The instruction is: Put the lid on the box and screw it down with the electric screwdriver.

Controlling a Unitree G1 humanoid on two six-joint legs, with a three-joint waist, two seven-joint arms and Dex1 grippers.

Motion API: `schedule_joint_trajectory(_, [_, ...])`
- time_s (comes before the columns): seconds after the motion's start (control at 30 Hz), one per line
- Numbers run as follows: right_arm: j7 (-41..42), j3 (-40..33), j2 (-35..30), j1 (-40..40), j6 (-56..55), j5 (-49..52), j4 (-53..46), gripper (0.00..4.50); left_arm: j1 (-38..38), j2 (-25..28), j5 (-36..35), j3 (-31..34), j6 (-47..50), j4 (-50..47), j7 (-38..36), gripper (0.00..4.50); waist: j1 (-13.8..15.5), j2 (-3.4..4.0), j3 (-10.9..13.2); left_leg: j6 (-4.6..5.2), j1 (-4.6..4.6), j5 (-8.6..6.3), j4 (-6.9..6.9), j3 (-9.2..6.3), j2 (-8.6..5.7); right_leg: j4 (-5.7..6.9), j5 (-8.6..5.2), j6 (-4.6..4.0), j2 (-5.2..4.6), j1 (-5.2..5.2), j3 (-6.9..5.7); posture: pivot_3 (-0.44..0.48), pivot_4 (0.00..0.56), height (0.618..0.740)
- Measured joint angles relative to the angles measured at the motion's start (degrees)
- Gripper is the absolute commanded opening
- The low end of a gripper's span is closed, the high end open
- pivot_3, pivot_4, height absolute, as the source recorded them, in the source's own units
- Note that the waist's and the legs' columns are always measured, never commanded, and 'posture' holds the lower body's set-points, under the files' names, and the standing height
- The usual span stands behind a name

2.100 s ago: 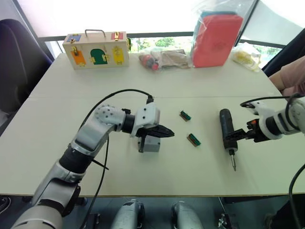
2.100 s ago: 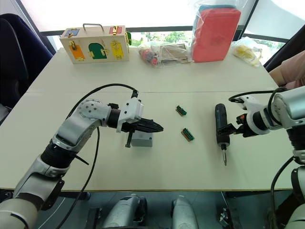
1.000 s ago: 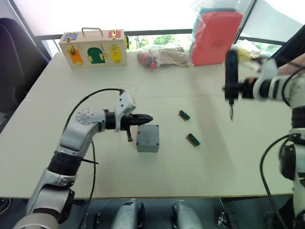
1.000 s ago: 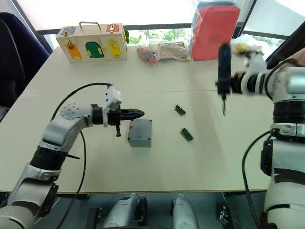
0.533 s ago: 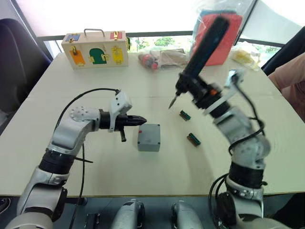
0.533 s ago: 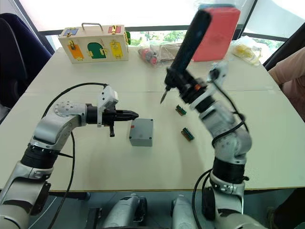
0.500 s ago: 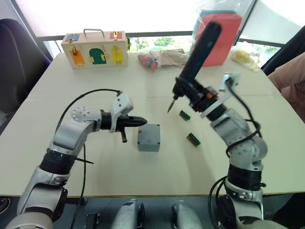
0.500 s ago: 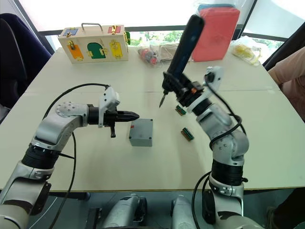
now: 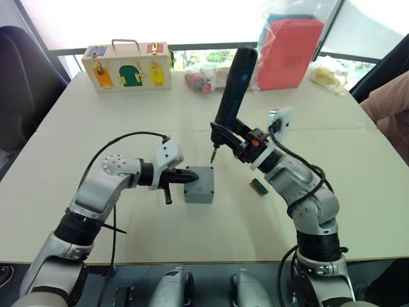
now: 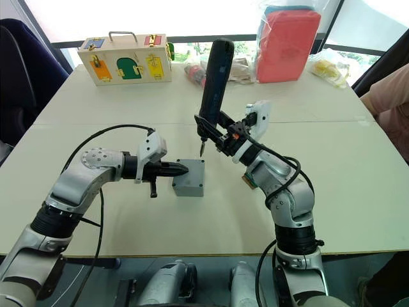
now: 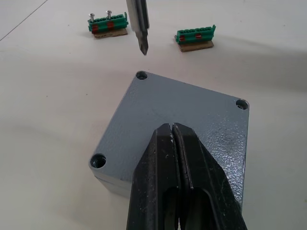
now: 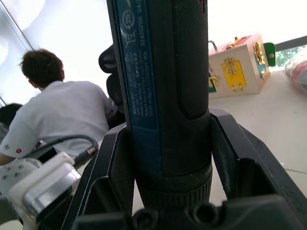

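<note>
lid (image 11: 182, 124) on box (image 9: 199, 186), screwdriver (image 10: 213, 83) above

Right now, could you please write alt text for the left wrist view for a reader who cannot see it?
A shut black tool rests over the grey lid fitted on the box, while the electric screwdriver's bit hovers just above a corner screw hole. Two green terminal blocks lie beyond on the table.

The lid (image 11: 180, 122) is grey plastic with a fine speckled, slightly glossy finish. The left gripper (image 11: 172, 130) has smooth black fingers (image 11: 196, 177), apparently plastic. The electric screwdriver (image 12: 165, 86) has a matt, finely textured black body and a bare metal bit (image 11: 139, 26). The table (image 9: 128, 115) is smooth, matt off-white.
</note>
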Motion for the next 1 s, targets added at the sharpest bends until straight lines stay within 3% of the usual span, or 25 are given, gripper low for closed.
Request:
schedule_joint_trajectory(0.5, [0.2, 2.2, 0.5, 1.3, -6.3, -4.6, 4.4, 1.83, -0.1, -0.3, 0.1, -0.7, 0.0, -0.3, 0.2, 0.00, 0.0, -0.01, 0.0, 0.00, 0.07, 0.00, 0.00, 0.00, 0.00, -0.01, 0.00, 0.00, 0.00, 0.05, 0.00, 0.000, 0.150, 0.740])
schedule_joint_trajectory(1.0, [2.2, 7.1, -2.0, 4.0, -10.7, -10.0, 2.6, 1.83, 0.0, -0.8, 0.1, -1.6, 0.2, -0.4, 0.3, 0.00, 0.0, -0.10, -0.3, 0.25, 0.37, -0.15, 0.00, 0.00, 0.01, -0.09, -0.02, -0.02, 0.00, 0.31, 0.02, 0.000, 0.150, 0.740])
